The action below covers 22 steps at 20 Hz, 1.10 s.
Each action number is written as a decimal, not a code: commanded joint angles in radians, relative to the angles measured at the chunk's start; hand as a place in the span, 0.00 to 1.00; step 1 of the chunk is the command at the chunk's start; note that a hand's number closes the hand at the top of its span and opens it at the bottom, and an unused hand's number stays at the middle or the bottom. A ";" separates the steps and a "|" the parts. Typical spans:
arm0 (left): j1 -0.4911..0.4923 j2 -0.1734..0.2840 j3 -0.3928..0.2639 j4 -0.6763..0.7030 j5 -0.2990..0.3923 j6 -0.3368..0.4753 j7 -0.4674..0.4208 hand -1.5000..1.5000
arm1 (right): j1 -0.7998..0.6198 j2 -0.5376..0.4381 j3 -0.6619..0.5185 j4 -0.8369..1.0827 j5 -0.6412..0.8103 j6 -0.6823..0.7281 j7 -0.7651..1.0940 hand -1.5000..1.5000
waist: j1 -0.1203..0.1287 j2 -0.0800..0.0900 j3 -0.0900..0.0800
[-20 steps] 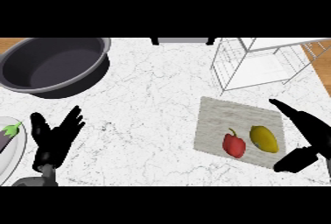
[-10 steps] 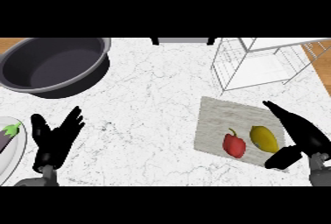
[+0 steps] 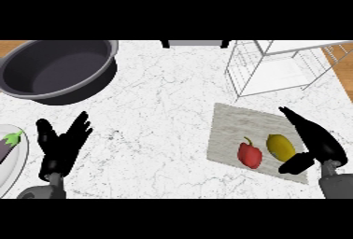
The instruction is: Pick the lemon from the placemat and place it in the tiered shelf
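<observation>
Flanking the lemon [image 3: 280, 145], open right robot hand [image 3: 314, 140], thumb tip overlapping its lower edge, nothing held.

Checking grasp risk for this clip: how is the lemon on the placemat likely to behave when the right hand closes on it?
The lemon is smooth and oval, so it may roll or slip sideways if nudged. It looks solid, probably holding its shape. The red pepper lies close beside it, so the open right hand could bump that.

White marble counter [image 3: 165, 116], wooden strips at far corners.
</observation>
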 commanded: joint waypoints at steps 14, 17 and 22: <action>0.012 -0.070 -0.023 -0.028 -0.071 0.038 0.021 0.50 | -0.034 0.072 0.092 0.192 0.156 0.025 -0.247 1.00 | 0.001 0.001 -0.001; -0.057 -0.017 0.056 0.102 -0.030 -0.025 -0.041 0.50 | -0.027 0.127 0.096 0.106 0.133 0.054 -0.211 1.00 | -0.005 0.001 -0.002; 0.026 -0.021 0.039 -0.062 -0.035 -0.006 0.046 0.50 | -0.012 0.084 0.029 0.032 0.103 0.053 -0.299 1.00 | -0.001 0.000 -0.001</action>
